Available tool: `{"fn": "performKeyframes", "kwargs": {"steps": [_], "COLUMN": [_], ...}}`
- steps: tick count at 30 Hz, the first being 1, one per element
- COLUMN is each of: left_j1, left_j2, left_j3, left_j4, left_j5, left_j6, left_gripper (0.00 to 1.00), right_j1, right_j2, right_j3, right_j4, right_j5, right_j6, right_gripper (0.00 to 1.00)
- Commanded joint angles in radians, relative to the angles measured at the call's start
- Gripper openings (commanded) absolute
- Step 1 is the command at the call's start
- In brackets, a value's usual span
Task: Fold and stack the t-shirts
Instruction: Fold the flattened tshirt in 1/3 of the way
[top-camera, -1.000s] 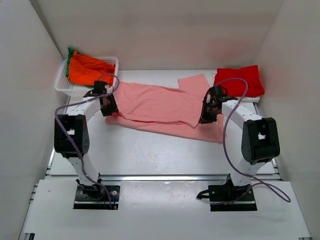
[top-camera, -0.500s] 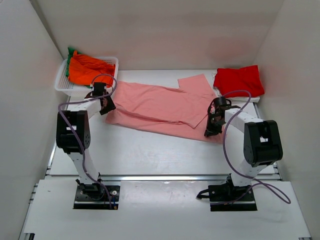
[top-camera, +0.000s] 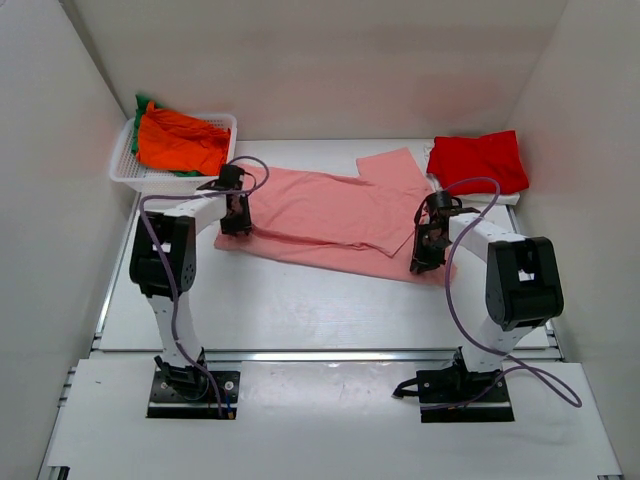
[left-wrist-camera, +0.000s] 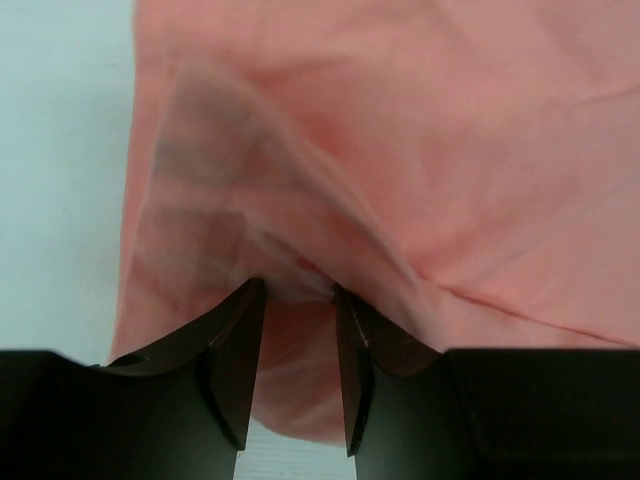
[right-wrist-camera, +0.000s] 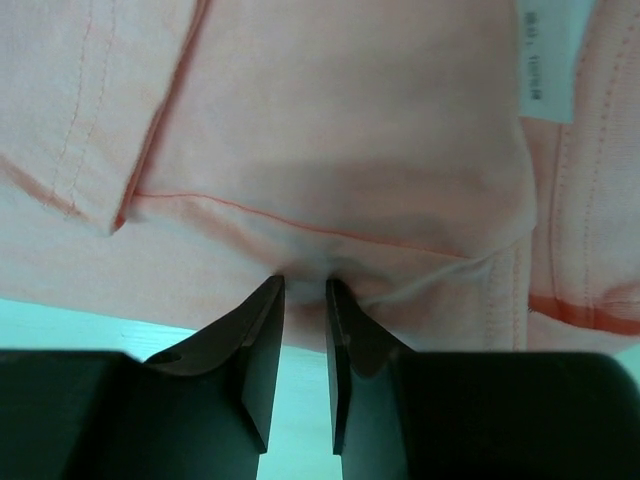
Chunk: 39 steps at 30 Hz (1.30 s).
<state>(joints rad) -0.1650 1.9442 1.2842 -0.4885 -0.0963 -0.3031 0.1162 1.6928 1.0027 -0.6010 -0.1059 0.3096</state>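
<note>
Right, both arms reach forward, elbows bent, wrists dipped low over the table (top-camera: 300, 310). The left gripper (top-camera: 237, 216) pinches the 9 o'clock end of the salmon-pink t-shirt (top-camera: 320, 210), cloth bunched between its fingers (left-wrist-camera: 235, 350); the right gripper (top-camera: 424, 252) nips the edge at 3 o'clock. Up at 10 o'clock the white basket (top-camera: 121, 172) holds the orange t-shirt (top-camera: 180, 145), a green t-shirt (top-camera: 141, 103) peeking out behind it. The red t-shirt (top-camera: 478, 160) sits at 2 o'clock. The pink one lies mid-table, long axis 9 to 3, a sleeve poking toward 1.
</note>
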Motion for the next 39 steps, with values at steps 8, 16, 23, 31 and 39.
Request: {"fn": "performKeyframes", "kwargs": {"steps": [8, 16, 23, 31, 39], "left_j1": [-0.146, -0.116, -0.051, 0.002, 0.026], "left_j2": [-0.143, -0.575, -0.668, -0.619, -0.441], "left_j3": [-0.123, -0.266, -0.218, -0.244, -0.08], "left_j4": [-0.426, -0.578, -0.516, -0.241, -0.203], "left_j5": [-0.026, -0.014, 0.062, 0.121, 0.207], "left_j6": [0.124, 0.13, 0.11, 0.017, 0.004], "left_gripper": [0.33, 0.35, 0.36, 0.41, 0.4], "right_j1": [0.056, 0.023, 0.043, 0.103, 0.141], "right_j2": [-0.148, -0.405, -0.372, -0.126, 0.11], "right_j3": [-0.088, -0.075, 0.048, 0.202, 0.479], "right_j4": [-0.261, -0.425, -0.362, -0.145, -0.183], "right_j5": [0.055, 0.061, -0.037, -0.092, -0.109], "right_j6": [-0.049, -0.064, -0.09, -0.104, -0.181], "right_gripper": [0.23, 0.25, 0.22, 0.23, 0.31]}}
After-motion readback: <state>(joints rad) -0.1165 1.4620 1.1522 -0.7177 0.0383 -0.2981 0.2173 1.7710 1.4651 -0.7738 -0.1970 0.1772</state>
